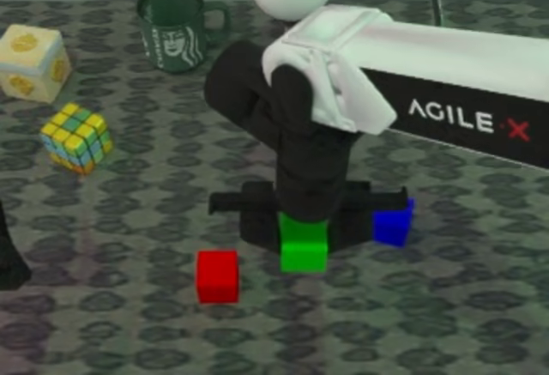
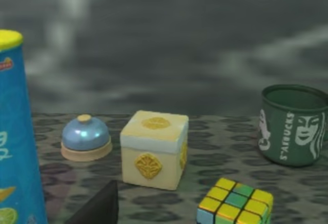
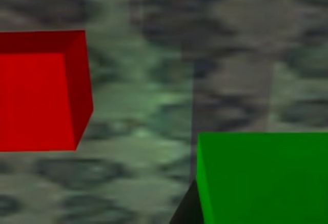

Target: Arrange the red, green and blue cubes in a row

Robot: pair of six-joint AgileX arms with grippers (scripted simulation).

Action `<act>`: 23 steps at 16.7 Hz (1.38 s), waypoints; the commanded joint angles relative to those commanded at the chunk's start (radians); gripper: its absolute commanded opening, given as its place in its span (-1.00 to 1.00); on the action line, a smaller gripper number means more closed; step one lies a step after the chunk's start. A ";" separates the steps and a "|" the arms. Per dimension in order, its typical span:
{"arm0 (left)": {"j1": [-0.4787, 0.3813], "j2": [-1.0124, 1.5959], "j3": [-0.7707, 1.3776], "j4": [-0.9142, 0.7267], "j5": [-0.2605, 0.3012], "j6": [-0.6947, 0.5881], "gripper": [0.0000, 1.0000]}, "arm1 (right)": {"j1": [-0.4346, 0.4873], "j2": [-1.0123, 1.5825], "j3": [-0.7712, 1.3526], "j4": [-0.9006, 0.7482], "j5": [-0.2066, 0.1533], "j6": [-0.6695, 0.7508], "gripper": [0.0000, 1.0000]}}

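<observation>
Rendered simulation tabletop, not a real room. Table (image 1: pixel 480 323) surface: grey-green patterned texture; backdrop blurred grey. Scattered household props: dark green ceramic logo mug (image 1: pixel 176 27), cream cube with yellow round marks (image 1: pixel 30 62), multicoloured chequered puzzle cube (image 1: pixel 77 137), blue-domed desk bell (image 2: pixel 85 138), blue snack canister (image 2: pixel 15 131).

White-shelled right arm (image 1: pixel 446 66), black wrist, AgileX lettering.

White "AGILE X" lettering, X in red, on black side panel of right arm (image 1: pixel 463 92). Green mug (image 2: pixel 294 124) carries white round siren emblem and word "STARBUCKS" running vertically beside it in left wrist view; same emblem shows on mug in top view, lettering there too small to read. Blue can (image 2: pixel 15 137) has small red label near yellow top, not readable.
</observation>
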 joint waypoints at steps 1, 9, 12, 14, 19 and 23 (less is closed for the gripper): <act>0.000 0.000 0.000 0.000 0.000 0.000 1.00 | 0.000 0.000 0.000 0.000 0.000 0.000 -1.00; 0.000 0.000 0.000 0.000 0.000 0.000 1.00 | -0.001 0.045 -0.104 0.154 -0.001 0.003 -1.00; 0.000 0.000 0.000 0.000 0.000 0.000 1.00 | 0.002 0.074 -0.160 0.236 0.000 0.004 -1.00; 0.000 0.000 0.000 0.000 0.000 0.000 1.00 | 0.003 0.078 -0.166 0.243 0.001 0.004 -1.00; 0.000 0.000 0.000 0.000 0.000 0.000 1.00 | 0.003 0.078 -0.166 0.243 0.001 0.004 -0.55; 0.000 0.000 0.000 0.000 0.000 0.000 1.00 | 0.003 0.078 -0.166 0.243 0.001 0.004 0.06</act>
